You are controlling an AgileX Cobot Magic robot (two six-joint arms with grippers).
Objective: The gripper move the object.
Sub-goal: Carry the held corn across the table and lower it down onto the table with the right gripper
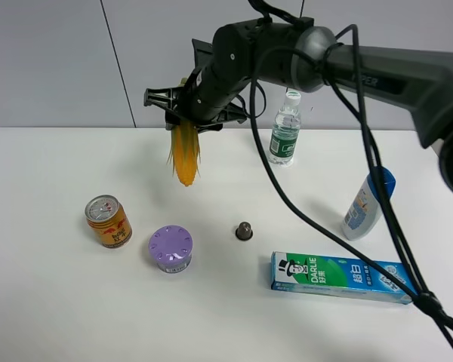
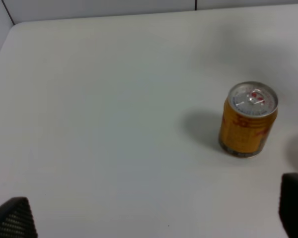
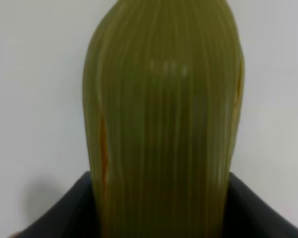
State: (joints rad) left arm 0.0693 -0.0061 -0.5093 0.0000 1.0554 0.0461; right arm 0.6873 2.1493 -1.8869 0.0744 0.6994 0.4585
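Observation:
My right gripper [image 1: 187, 111], a black claw on a dark grey arm with black cables, reaches across to the back left of the table and is shut on the ear of corn [image 1: 185, 154]. The corn hangs in the air with its yellow end pointing down, well above the table. In the right wrist view the green husk [image 3: 164, 124] fills the frame between the black jaws. My left gripper [image 2: 154, 220] is open and empty; only its two fingertips [image 2: 12, 218] show at the frame's corners, above bare table near the can.
On the white table stand a gold and red drink can [image 1: 108, 221], also in the left wrist view [image 2: 248, 120], a purple round lid [image 1: 171, 248], a small dark cap [image 1: 244, 231], a green toothpaste box [image 1: 340, 277], a water bottle [image 1: 285, 130] and a blue-capped white bottle [image 1: 367, 204].

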